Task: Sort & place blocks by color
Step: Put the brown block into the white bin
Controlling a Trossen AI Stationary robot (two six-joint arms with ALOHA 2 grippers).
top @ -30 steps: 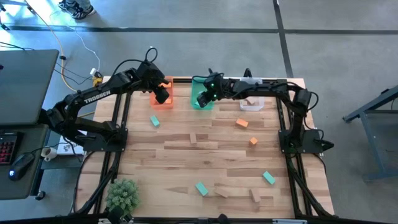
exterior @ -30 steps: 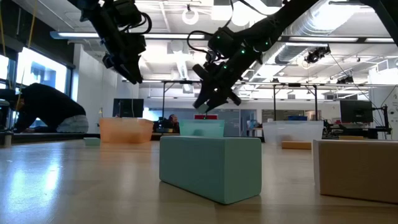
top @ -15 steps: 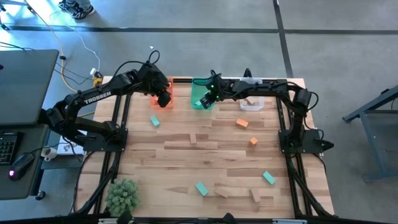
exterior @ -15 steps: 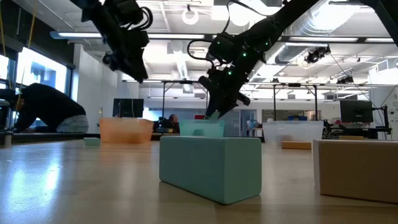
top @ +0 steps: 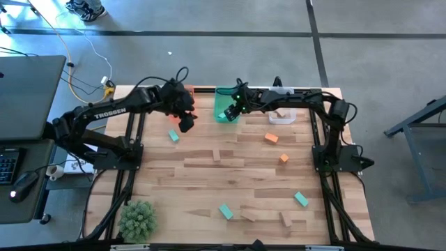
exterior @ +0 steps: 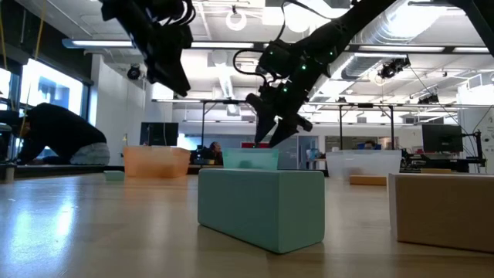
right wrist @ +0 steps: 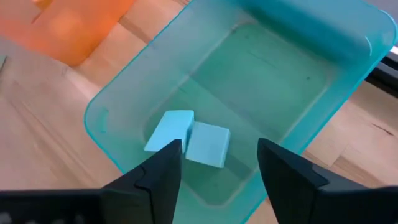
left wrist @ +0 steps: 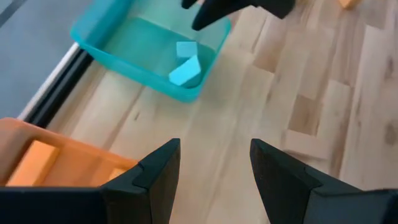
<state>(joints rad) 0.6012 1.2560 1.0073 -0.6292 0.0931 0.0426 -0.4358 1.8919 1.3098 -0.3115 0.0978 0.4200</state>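
My right gripper [right wrist: 219,152] [top: 228,111] hangs open just above the translucent green bin [right wrist: 292,124], touching nothing. Two teal blocks [right wrist: 189,140] lie side by side on the bin's floor. My left gripper [left wrist: 214,149] [top: 186,124] is open and empty, above bare table just on the near side of the orange bin [left wrist: 56,162], which holds an orange block [left wrist: 37,155]. Loose on the table lie teal blocks [top: 173,136] [top: 226,210] [top: 301,199], orange blocks [top: 271,138] [top: 283,158] and tan blocks [top: 216,155] [top: 286,219].
A clear bin [top: 282,115] stands to the right of the green one along the far edge. A small potted plant [top: 136,219] sits at the near left corner. In the low view a teal block [exterior: 261,205] and a tan block [exterior: 440,208] lie close to the camera.
My right gripper has tipped further down over the green bin and opened; the teal block it held now lies in the bin beside the other one. My left gripper has swung away from above the orange bin toward the table's near edge and slightly right, still open.
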